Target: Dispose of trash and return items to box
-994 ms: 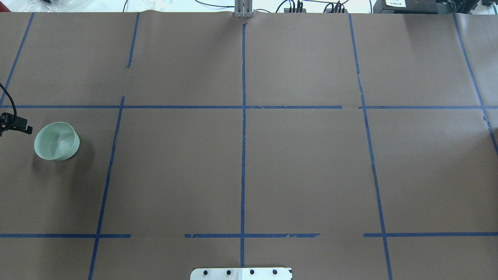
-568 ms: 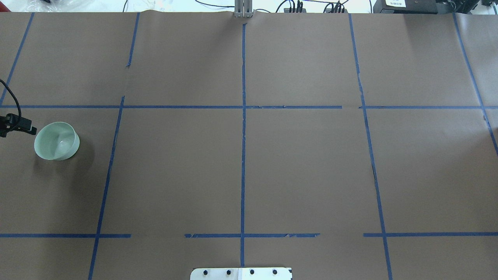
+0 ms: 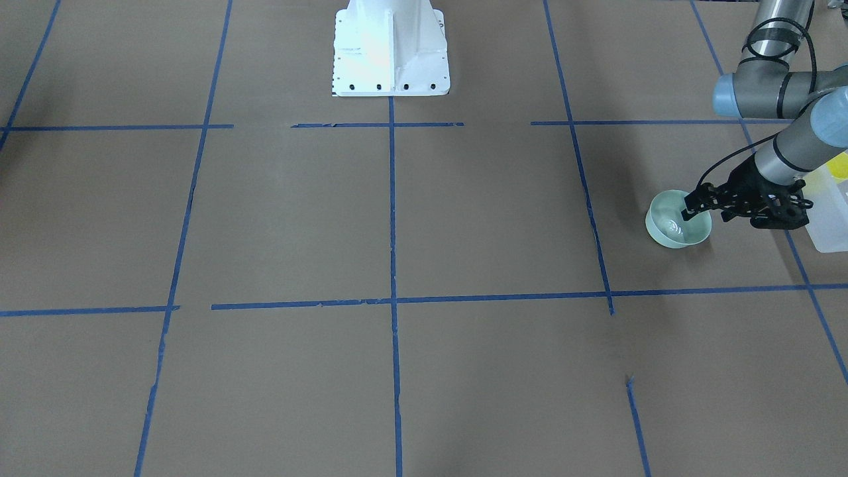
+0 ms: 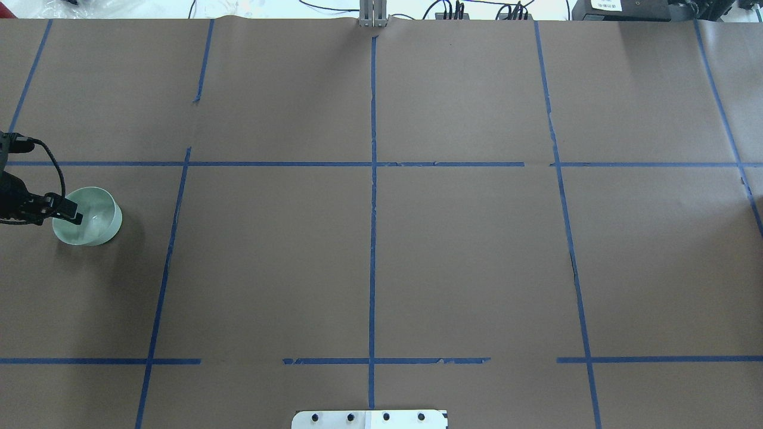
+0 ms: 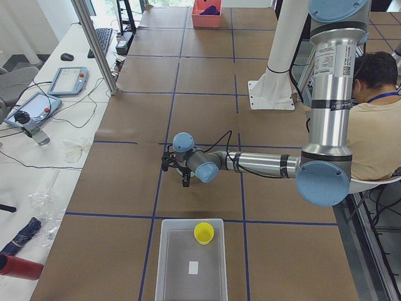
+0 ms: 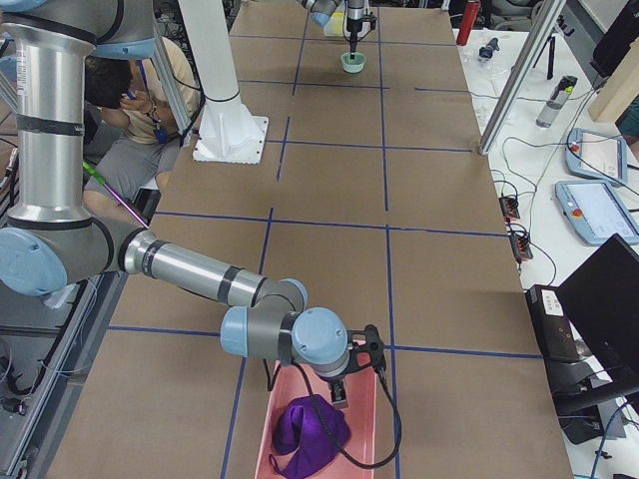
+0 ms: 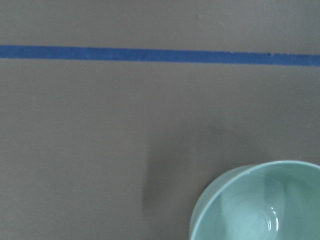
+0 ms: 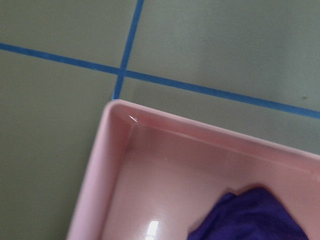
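The pale mint-green bowl (image 4: 98, 223) (image 3: 672, 232) stands upright at the table's left end; the left wrist view shows its empty inside (image 7: 260, 210). My left gripper (image 4: 70, 211) (image 3: 692, 209) is at the bowl's rim on the side toward the box and looks open, with one fingertip over the inside. The yellow cup (image 5: 203, 232) stands in the frosted-white box (image 5: 191, 263) just beyond that end. My right gripper (image 6: 341, 384) hangs over a pink tray (image 6: 367, 394) holding a crumpled purple thing (image 6: 308, 424); it is open.
The white robot base (image 3: 391, 53) stands at the table's near edge in the middle. Blue tape lines cross the brown table cover. A person (image 5: 376, 125) sits behind the robot. Tablets and cables lie on the side bench (image 5: 37, 106).
My left gripper has moved rightward from beside the bowl to over its rim. The bowl has not moved.
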Controlling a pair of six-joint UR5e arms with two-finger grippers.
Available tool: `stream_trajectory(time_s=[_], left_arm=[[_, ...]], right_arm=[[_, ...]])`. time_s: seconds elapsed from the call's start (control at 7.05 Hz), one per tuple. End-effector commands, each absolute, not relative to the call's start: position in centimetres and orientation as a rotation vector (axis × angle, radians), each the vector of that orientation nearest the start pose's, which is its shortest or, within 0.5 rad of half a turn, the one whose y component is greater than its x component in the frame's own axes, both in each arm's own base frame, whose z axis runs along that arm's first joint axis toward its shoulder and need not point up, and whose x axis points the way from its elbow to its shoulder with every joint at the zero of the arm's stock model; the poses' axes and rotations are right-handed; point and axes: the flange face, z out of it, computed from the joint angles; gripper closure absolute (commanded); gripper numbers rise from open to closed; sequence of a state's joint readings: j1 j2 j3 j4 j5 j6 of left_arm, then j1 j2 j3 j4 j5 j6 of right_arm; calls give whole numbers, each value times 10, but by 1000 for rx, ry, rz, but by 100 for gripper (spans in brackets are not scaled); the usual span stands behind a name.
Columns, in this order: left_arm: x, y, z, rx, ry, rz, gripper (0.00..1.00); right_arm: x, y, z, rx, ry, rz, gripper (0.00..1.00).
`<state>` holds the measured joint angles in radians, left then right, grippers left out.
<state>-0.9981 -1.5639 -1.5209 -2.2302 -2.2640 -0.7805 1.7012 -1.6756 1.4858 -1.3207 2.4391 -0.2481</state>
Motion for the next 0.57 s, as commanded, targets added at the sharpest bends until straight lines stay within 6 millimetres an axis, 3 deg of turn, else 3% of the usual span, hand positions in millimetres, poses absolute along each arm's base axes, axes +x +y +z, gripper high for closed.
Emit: stream_trajectory(time_s=[0.0,0.14,0.28,0.43], left_arm=[[233,-466,621,44,851,28,99],[236,-465,620,48,850,39,100],[235,-466,608,65,868,47,100],[232,-462,586,93,897,56,100]], right_arm=[[64,-459,647,204,-878,-95,0],[42,-470,619,198,-890,-81,0],[35,-476,591,212,-901,-57,0],[26,-476,577,205,-909,-40,0]])
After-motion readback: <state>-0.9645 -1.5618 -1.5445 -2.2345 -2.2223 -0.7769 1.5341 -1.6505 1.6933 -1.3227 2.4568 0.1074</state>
